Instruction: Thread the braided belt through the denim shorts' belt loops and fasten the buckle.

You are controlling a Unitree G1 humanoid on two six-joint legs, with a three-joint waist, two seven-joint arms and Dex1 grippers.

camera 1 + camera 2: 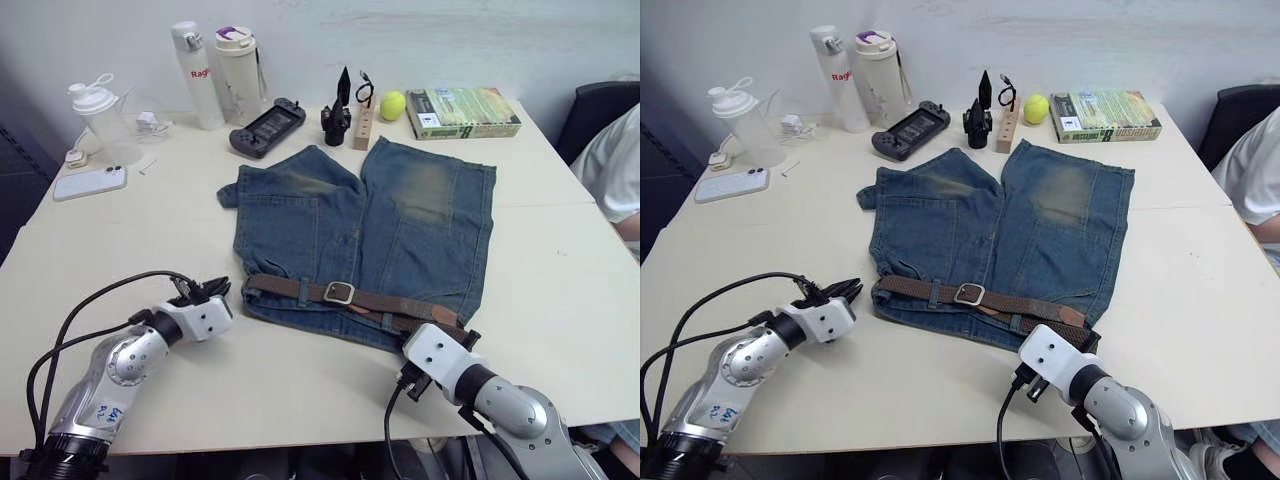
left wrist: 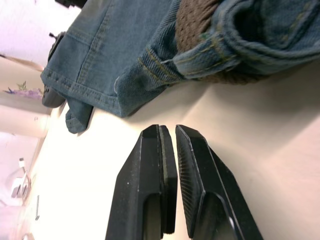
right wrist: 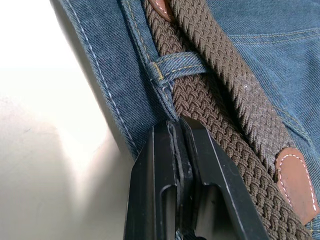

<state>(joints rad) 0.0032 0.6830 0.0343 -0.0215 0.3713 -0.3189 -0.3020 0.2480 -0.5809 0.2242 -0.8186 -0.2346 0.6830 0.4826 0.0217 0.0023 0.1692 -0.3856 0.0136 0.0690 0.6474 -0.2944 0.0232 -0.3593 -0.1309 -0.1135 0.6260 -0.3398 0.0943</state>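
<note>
Dark-brown braided belt [image 1: 300, 290] sits in faded blue denim shorts [image 1: 380, 230] waistband, silver buckle [image 1: 339, 293] fastened. L gripper [image 2: 169, 145] fingers nearly closed, empty, on worktop [image 1: 560, 300]. R gripper [image 3: 178, 131] fingers closed, at belt loop [image 3: 177, 67].

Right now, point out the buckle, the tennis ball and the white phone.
Silver-grey rectangular metal buckle [image 1: 339, 292], left eye view, frame's middle.
Yellow-green tennis ball [image 1: 392, 105], left eye view, ball's centre.
White flat phone [image 1: 90, 182], left eye view, back's middle.

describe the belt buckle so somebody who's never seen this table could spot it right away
Find the denim shorts spread flat in the middle of the white table. Along their waistband, the edge nearest the robot, runs a braided belt. About midway along it sits the buckle, a small silver rectangular frame, the only shiny metal on the brown weave.
</note>
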